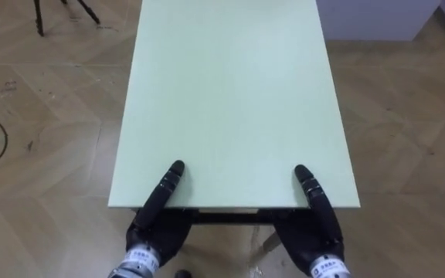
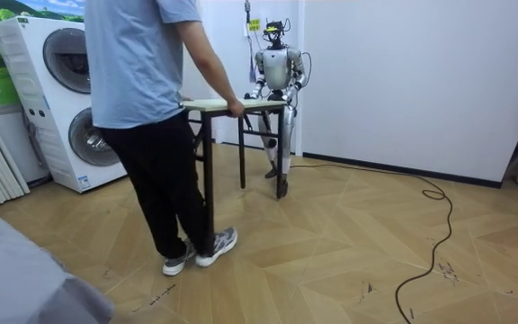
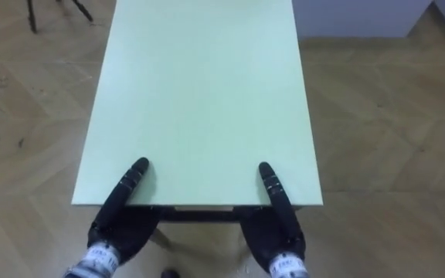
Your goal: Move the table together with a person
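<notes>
A pale green table [image 1: 230,93] runs away from me, its near short edge just below my chest. My left hand [image 1: 161,197] grips the near edge on the left, thumb flat on top and the rest underneath. My right hand [image 1: 315,201] holds the same edge on the right in the same way. In the room view I stand by the white wall at the far end of the table [image 2: 259,104]. A person [image 2: 142,81] in a blue shirt stands at the near end, with one hand [image 2: 235,109] on that edge.
Stacked washing machines [image 2: 70,108] stand at the room view's left. A dark cable [image 2: 430,234] lies on the wooden floor at the room view's right. Tripod legs [image 1: 41,15] and a white cabinet [image 1: 377,19] lie beyond the table's far corners.
</notes>
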Available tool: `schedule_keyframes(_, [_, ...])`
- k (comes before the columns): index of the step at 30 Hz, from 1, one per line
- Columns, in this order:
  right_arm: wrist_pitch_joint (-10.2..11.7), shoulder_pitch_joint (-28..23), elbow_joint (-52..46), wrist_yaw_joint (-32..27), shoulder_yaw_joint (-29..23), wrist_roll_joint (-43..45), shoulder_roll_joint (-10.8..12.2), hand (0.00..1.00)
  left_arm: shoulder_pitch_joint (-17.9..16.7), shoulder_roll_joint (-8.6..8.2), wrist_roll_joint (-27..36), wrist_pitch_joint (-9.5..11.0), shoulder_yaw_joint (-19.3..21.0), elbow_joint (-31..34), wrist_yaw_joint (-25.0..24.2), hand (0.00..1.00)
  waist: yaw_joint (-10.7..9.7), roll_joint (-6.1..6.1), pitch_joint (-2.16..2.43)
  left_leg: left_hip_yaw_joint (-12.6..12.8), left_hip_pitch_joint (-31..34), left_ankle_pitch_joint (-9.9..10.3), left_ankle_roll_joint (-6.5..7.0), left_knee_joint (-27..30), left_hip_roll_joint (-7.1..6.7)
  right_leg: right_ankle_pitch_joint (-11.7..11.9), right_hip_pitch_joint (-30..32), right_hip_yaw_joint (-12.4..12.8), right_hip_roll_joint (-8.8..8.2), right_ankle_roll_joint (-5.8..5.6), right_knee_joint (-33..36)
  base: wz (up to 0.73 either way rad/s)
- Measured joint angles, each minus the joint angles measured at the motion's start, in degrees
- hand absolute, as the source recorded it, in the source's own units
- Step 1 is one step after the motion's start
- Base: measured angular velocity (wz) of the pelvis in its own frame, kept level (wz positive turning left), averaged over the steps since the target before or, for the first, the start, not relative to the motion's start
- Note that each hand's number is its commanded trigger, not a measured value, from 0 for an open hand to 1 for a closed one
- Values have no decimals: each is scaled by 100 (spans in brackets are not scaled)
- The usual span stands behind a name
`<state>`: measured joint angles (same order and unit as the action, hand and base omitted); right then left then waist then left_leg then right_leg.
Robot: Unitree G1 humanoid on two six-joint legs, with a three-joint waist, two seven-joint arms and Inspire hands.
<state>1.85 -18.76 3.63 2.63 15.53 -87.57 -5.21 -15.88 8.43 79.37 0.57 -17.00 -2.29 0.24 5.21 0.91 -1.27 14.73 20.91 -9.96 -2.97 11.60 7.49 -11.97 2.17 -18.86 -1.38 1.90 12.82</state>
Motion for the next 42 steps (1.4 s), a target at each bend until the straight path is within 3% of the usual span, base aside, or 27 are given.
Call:
schedule_keyframes(1, [-9,13,11,-5,0,-7,-16,100,-36,-24,13,-2,6,-3,0,100,42,-13,-11,21,16,293,46,408,36,19,20,12,-6,39,13,-20])
schedule_keyframes(2, [-21,6,22,-11,18,5,-64,100,-124,-68,93,-6,2,-3,0,100,97,-65,-18,70,16,963,216,1355,118,39,25,10,-4,103,50,-16])
schedule_keyframes(3, [-15,7,20,-11,63,32,-128,100,-184,-115,145,-7,0,-20,0,100,81,-134,-33,77,-38,1470,248,2222,204,31,68,-24,-2,167,160,-4])
schedule_keyframes(4, [-12,8,19,-11,68,47,-168,100,-208,-134,164,-12,0,-24,0,100,65,-159,-30,61,-93,1653,214,2560,234,21,116,-40,-1,201,232,13])
schedule_keyframes(6, [-8,27,-32,-11,65,69,-241,100,-255,-223,158,-26,9,-23,0,100,-29,-312,-37,6,-508,2104,78,3585,445,-46,313,-182,67,337,498,27])
schedule_keyframes(8, [13,75,-36,-11,58,87,-249,100,-256,-285,167,-26,28,-22,0,100,-100,-430,-37,-47,-1051,2185,36,3855,606,-92,423,-279,178,414,654,29])
schedule_keyframes(10, [18,132,-38,-10,61,90,-223,100,-229,-291,178,-26,80,-11,-8,100,-285,-525,-26,-148,-1636,2089,-120,3689,679,-132,631,-430,246,478,857,39])
schedule_keyframes(11, [15,215,-38,-11,69,97,-204,100,-175,-286,176,-22,120,1,-15,100,-430,-574,-24,-238,-1988,2115,-274,3240,647,-151,833,-518,253,509,1072,39])
schedule_keyframes(12, [16,247,-37,-11,67,91,-194,100,-128,-267,170,-16,124,-1,-15,100,-483,-563,-30,-253,-2134,2264,-373,2886,563,-151,932,-495,231,509,1143,48])
schedule_keyframes(14, [16,192,-51,-11,78,89,-204,100,-142,-282,151,-17,106,-16,-15,100,-653,-472,-25,-326,-2513,2387,-393,1888,257,-103,1018,-217,104,465,1171,47])
schedule_keyframes(18, [75,198,-56,17,19,6,-217,100,-16,-293,92,-14,37,-17,-56,100,-759,-551,-10,-364,-2714,2885,-447,861,310,-20,1336,165,145,368,1273,37])
schedule_keyframes(20, [53,179,-60,74,-98,-78,-187,100,168,-265,79,5,-65,-25,28,100,-928,-569,-9,-317,-2776,2957,-400,193,210,81,1606,602,140,203,1455,61])
schedule_keyframes(22, [-34,177,-59,67,-150,-82,-217,100,175,-240,103,76,-101,-48,53,100,-943,-577,-16,-339,-2898,2948,-369,61,64,152,1853,696,117,156,1823,-21])
schedule_keyframes(23, [-107,181,-53,59,-161,13,-213,100,90,-230,160,146,-112,-66,13,100,-804,-672,-12,-584,-2948,3003,-266,63,67,310,2013,786,297,218,1569,-100])
schedule_keyframes(24, [-141,232,-55,59,-129,72,-183,100,5,-229,211,247,-105,-71,-102,100,-698,-722,16,-681,-2866,3074,-164,104,0,582,1953,629,334,230,1117,-94])
schedule_keyframes(26, [-81,270,-55,60,-98,74,-197,100,14,-335,218,275,-106,-132,-101,100,-773,-752,14,-660,-2631,3128,-243,251,-54,707,2008,643,157,227,1101,11])
schedule_keyframes(27, [-23,253,-53,58,-63,66,-191,100,97,-368,207,279,-141,-210,-92,100,-906,-714,-1,-558,-2530,3103,-235,90,4,766,2011,962,101,128,1119,76])
schedule_keyframes(28, [-3,252,-35,58,-117,34,-178,100,158,-345,208,287,-175,-235,-79,100,-963,-637,-13,-507,-2489,3032,-132,55,-15,805,2023,1156,79,41,1125,56])
schedule_keyframes(29, [-41,247,-22,58,-156,18,-182,100,195,-305,214,337,-237,-227,-72,100,-984,-490,11,-405,-2513,2909,-57,18,-140,902,2080,1320,51,-89,1099,-3])
schedule_keyframes(30, [-107,235,-2,56,-164,25,-183,100,163,-247,272,358,-267,-225,-72,100,-937,-416,17,-301,-2554,2895,-27,20,-229,982,2044,1218,55,-108,1013,-31])
schedule_keyframes(32, [-182,229,18,55,-163,129,-197,100,32,-222,409,359,-269,-228,-84,100,-909,-442,7,-205,-2632,2904,-10,13,-282,1165,1900,967,10,-57,758,-55])
schedule_keyframes(34, [-193,229,18,49,-162,175,-204,100,-7,-224,488,357,-277,-231,-98,100,-850,-441,8,-203,-2656,2907,38,12,-400,1301,1857,898,-73,-59,591,-43])
schedule_keyframes(36, [-181,214,20,31,-158,226,-204,100,-5,-243,545,355,-288,-292,-97,100,-856,-439,8,-187,-2692,2885,179,17,-524,1427,1797,749,-150,-55,480,-17])
schedule_keyframes(41, [-153,146,23,-21,-141,271,-227,100,-5,-275,555,299,-293,-418,-80,100,-838,-398,-18,-84,-2708,2837,302,92,-768,1639,1785,762,-366,-93,487,-8])
schedule_keyframes(42, [-147,130,22,-23,-149,273,-218,100,-5,-274,551,278,-293,-420,-80,100,-848,-379,-25,-85,-2656,2822,384,147,-827,1721,1798,737,-448,-92,480,7])
